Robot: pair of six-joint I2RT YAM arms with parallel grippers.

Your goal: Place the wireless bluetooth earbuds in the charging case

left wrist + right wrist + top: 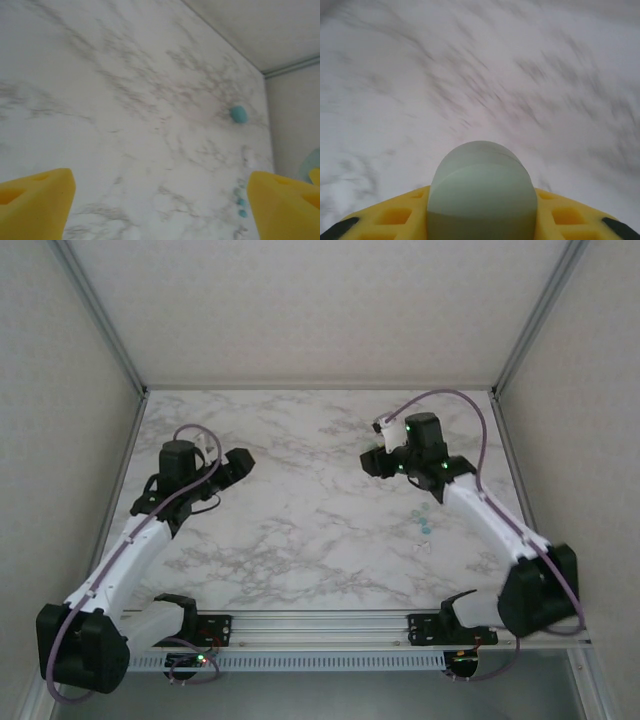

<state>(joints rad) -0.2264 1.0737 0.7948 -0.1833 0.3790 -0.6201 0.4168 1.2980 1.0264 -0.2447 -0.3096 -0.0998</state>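
Gripping the charging case (482, 195) in the right gripper (372, 464), its rounded end poking forward, I see the earbuds (425, 526) on the table (300, 530) nearward and right of the case, beside that arm, while my left gripper (157, 192) hangs spread open well left of it.

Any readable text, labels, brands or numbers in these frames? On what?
None can be read.
charging case: plain surface, no print visible.
earbuds: too small to show any marking.
marble table: veining only, no text.
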